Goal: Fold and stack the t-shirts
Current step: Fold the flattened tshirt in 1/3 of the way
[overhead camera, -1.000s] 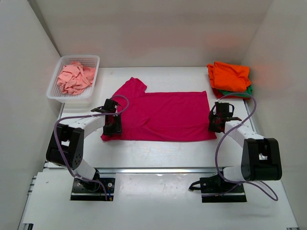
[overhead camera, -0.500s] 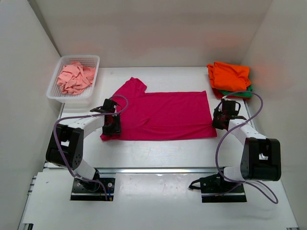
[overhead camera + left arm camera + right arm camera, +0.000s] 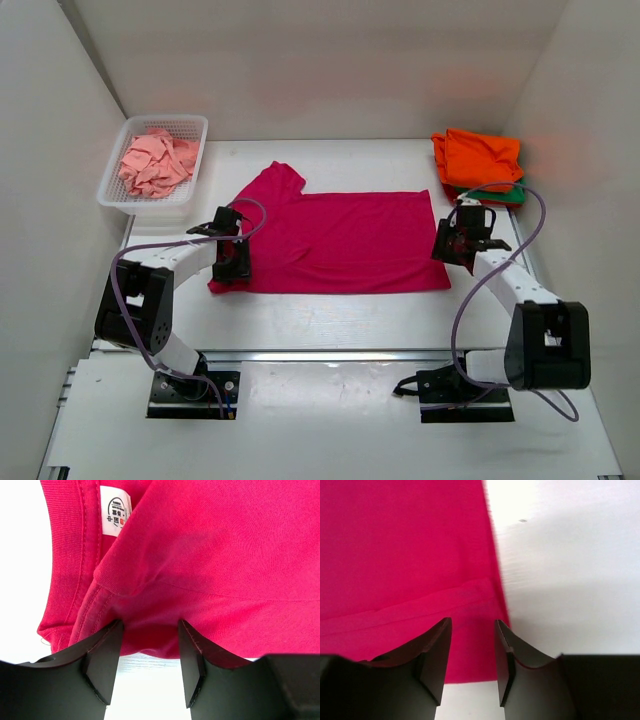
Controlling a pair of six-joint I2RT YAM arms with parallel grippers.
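left end effector (image 3: pixel 150 626), right end effector (image 3: pixel 473 623), parted

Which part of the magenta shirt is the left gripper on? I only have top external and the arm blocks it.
Observer: In the left wrist view, the left gripper is open at the edge of the magenta shirt, beside the collar. The cloth edge lies in the gap.
Operator: Sure it's the collar?
Observer: Yes. The white neck label shows just beyond, next to the ribbed collar band.
Operator: Right side?
Observer: The right gripper is open over the shirt's hemmed edge near a corner, with bare table beside it.
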